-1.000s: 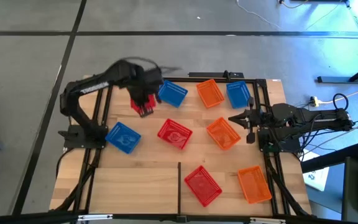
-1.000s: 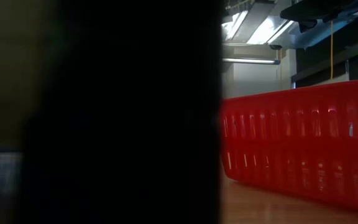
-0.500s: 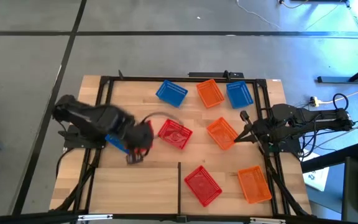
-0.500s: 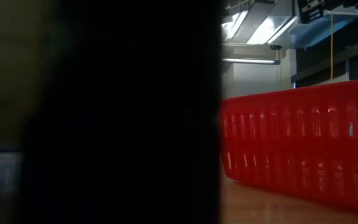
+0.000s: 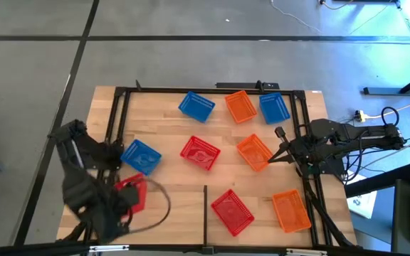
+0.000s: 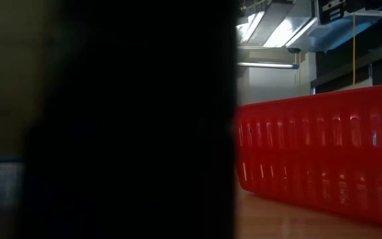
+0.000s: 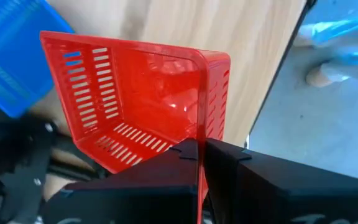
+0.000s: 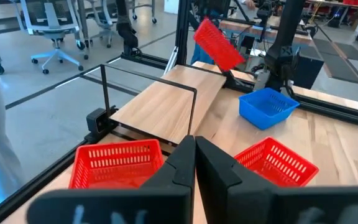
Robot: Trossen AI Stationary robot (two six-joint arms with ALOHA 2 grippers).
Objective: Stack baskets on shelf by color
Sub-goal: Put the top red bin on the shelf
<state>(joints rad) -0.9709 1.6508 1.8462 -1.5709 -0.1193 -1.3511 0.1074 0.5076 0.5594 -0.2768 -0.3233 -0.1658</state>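
Your left end effector [image 7: 199,163], clamped tight on the red basket [image 5: 130,193] rim, carries it tilted above the shelf [image 5: 155,213], directly beneath, while the right end effector [image 5: 285,146], closed and empty, waits by the orange basket [image 5: 255,152].

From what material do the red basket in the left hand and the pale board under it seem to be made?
Red basket: probably moulded plastic, glossy and slightly translucent; its walls have even rows of slots and catch light. The left hand pinches its rim.

Pale board: looks like light wood or a wood laminate, smooth and matt, with faint straight grain lines. Which of the two, I cannot tell.
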